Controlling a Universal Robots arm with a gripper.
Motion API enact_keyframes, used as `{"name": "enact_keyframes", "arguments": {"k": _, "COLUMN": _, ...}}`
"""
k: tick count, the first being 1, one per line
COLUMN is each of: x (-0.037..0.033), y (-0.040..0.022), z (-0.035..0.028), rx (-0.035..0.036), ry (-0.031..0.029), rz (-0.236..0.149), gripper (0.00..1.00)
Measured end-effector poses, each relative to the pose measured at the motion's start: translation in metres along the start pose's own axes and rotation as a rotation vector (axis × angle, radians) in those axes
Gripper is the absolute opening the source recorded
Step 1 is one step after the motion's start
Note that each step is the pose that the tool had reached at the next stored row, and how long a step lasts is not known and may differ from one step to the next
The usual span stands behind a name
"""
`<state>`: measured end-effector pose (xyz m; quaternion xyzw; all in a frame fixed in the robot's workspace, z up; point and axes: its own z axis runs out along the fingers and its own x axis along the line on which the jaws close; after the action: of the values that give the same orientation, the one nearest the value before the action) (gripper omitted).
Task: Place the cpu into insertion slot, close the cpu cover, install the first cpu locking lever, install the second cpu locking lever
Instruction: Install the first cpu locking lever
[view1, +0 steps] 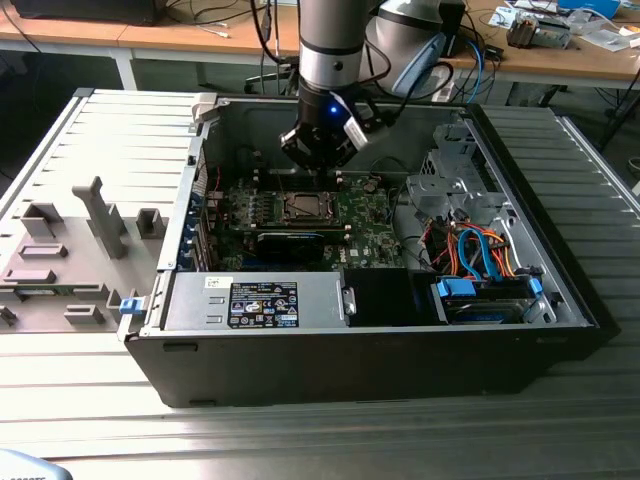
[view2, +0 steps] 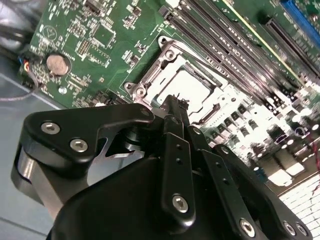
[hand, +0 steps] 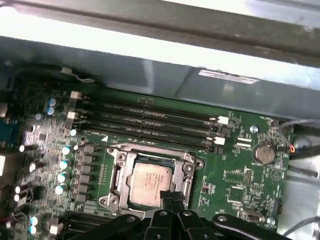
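Cpu (hand: 150, 182) already sits in the insertion slot (hand: 120, 172), cover (hand: 189, 172) looks down, my fingers (hand: 170, 199) pinched together just above it, levers unclear.

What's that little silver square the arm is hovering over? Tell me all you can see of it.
That is the cpu, a small flat square chip with a dull silver-grey metal top bearing faint print. It lies flat inside the insertion slot on the green circuit board, with the silver cpu cover framing it around its edges. The gripper hangs close above one edge; whether it touches is unclear.
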<state>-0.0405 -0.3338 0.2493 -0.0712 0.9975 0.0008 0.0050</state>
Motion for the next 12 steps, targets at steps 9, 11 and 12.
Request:
{"name": "enact_keyframes", "arguments": {"k": 9, "x": 0.0000, "y": 0.0000, "z": 0.0006, "rx": 0.0013, "ry": -0.0001, "rz": 0.082, "gripper": 0.11}}
{"name": "enact_keyframes", "arguments": {"k": 11, "x": 0.0003, "y": 0.0001, "z": 0.0007, "rx": 0.0012, "ry": -0.0001, "rz": 0.082, "gripper": 0.11}}
{"name": "enact_keyframes", "arguments": {"k": 12, "x": 0.0007, "y": 0.0001, "z": 0.0007, "rx": 0.0011, "ry": -0.0001, "rz": 0.082, "gripper": 0.11}}
